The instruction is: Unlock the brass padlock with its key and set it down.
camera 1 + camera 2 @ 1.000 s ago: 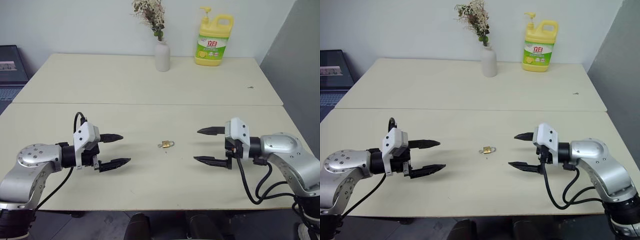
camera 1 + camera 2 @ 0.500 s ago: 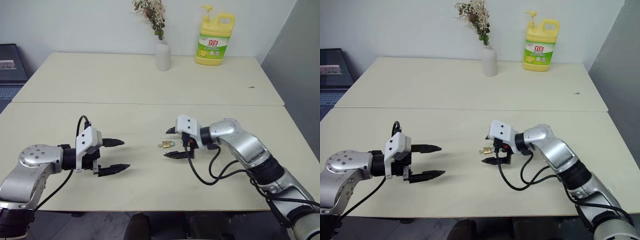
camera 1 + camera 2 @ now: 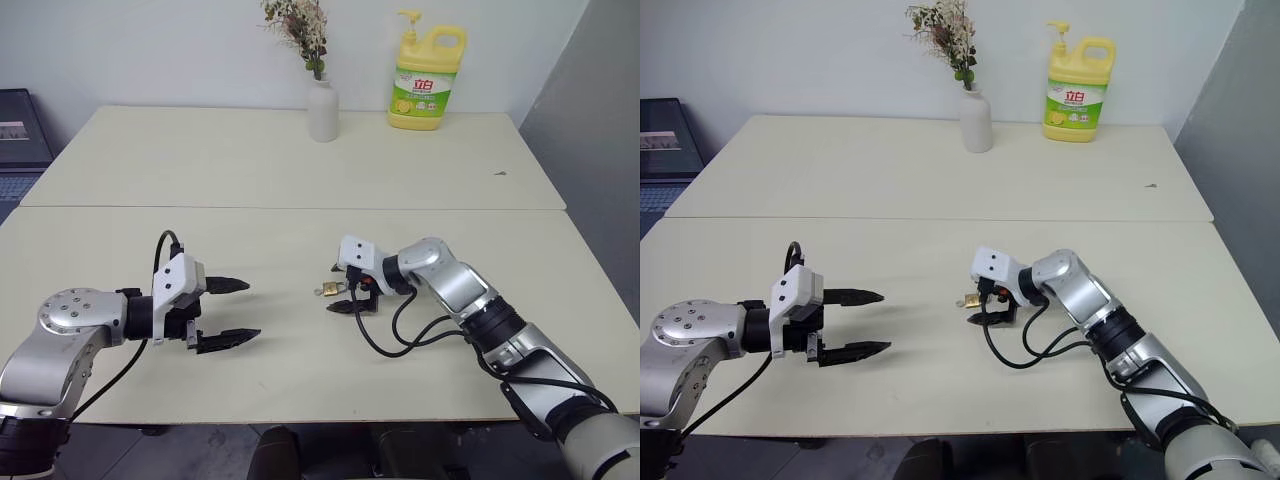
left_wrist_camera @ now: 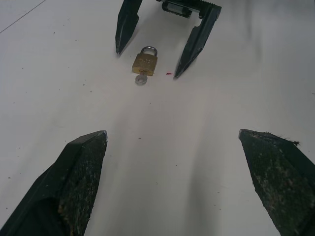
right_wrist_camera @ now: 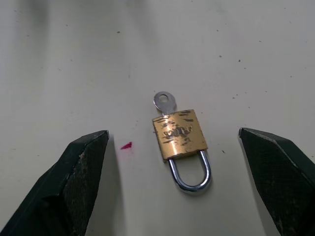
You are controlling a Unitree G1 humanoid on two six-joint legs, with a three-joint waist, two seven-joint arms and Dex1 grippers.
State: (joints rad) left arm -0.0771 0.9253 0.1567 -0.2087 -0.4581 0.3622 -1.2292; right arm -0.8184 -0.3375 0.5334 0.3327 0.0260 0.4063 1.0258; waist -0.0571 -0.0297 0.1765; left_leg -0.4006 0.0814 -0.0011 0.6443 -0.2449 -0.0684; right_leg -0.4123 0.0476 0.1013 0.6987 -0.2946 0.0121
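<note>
Around the brass padlock (image 5: 180,134), the right pincer (image 3: 340,289) gapes wide, touching nothing.

Two cream tables (image 3: 150,330) set edge to edge, the seam (image 3: 250,208) running side to side. On the near table, at about its middle, the padlock (image 5: 179,134) lies flat with its shackle closed; the key (image 5: 164,103) stands in its base, bow resting on the tabletop. A small red speck (image 5: 126,145) lies just beside the padlock. On the far table, along its far edge, a white vase (image 3: 322,110) with dried sprigs stands near the middle, and a yellow soap bottle (image 3: 427,78) stands toward the right corner.
</note>
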